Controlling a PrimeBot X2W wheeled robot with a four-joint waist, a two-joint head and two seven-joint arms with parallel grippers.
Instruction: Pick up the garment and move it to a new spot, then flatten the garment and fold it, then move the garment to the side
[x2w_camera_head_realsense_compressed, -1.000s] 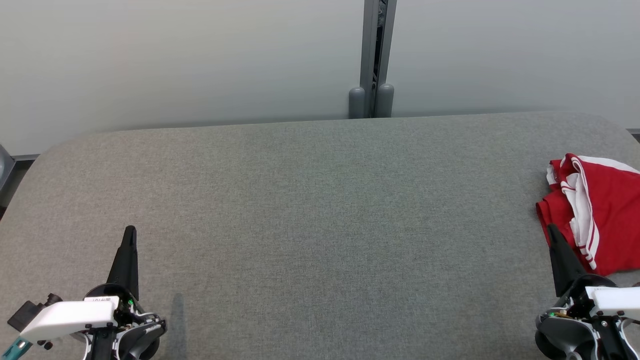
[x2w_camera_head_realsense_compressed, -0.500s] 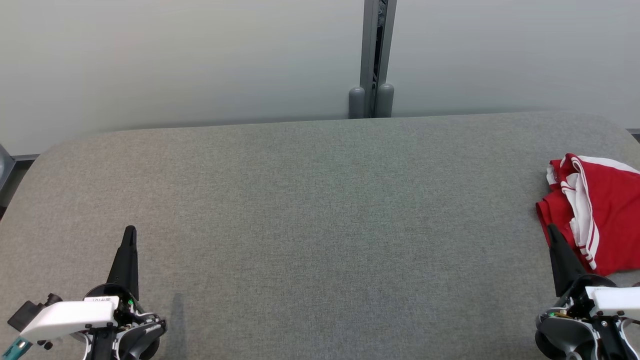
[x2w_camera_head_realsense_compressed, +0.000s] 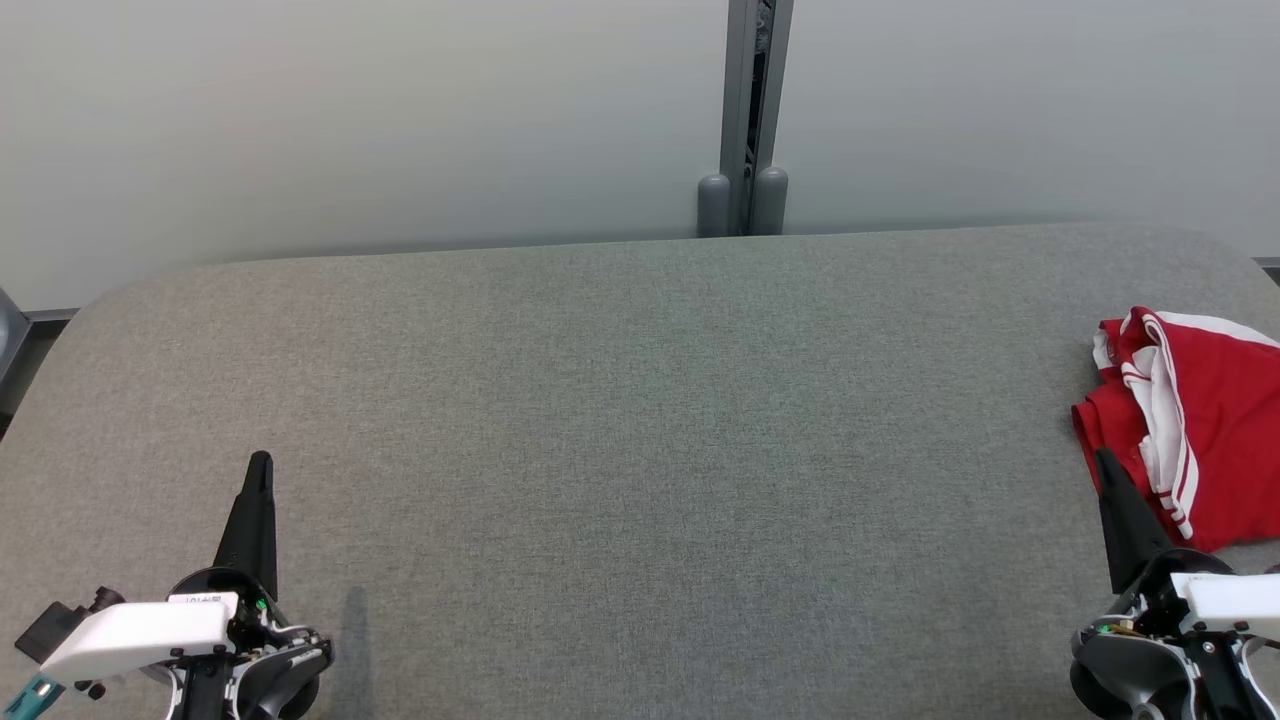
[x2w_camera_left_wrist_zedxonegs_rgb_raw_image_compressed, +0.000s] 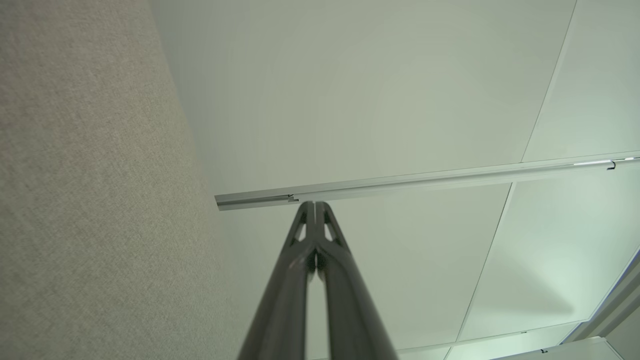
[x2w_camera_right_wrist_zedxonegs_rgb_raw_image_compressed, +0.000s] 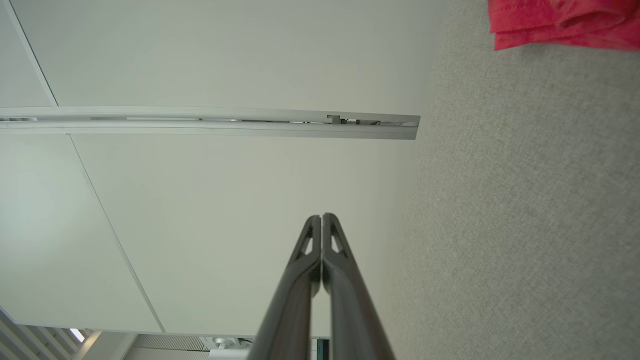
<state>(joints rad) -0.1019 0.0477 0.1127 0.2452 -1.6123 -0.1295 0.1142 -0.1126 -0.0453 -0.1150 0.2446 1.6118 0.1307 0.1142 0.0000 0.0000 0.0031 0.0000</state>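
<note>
The garment (x2w_camera_head_realsense_compressed: 1215, 420) is red with white stripes and lies crumpled at the right edge of the grey table (x2w_camera_head_realsense_compressed: 640, 420); its corner also shows in the right wrist view (x2w_camera_right_wrist_zedxonegs_rgb_raw_image_compressed: 565, 22). My right gripper (x2w_camera_head_realsense_compressed: 1103, 458) is shut and holds nothing, its tip just in front of the garment's near left edge. In the right wrist view its fingers (x2w_camera_right_wrist_zedxonegs_rgb_raw_image_compressed: 321, 217) are pressed together. My left gripper (x2w_camera_head_realsense_compressed: 260, 460) is shut and holds nothing at the table's near left, far from the garment; the left wrist view shows its tips (x2w_camera_left_wrist_zedxonegs_rgb_raw_image_compressed: 314, 204) closed.
Pale wall panels stand behind the table, with a grey vertical post (x2w_camera_head_realsense_compressed: 745, 120) at the back middle. The table's corners are rounded. A grey object edge (x2w_camera_head_realsense_compressed: 8, 335) peeks in at the far left.
</note>
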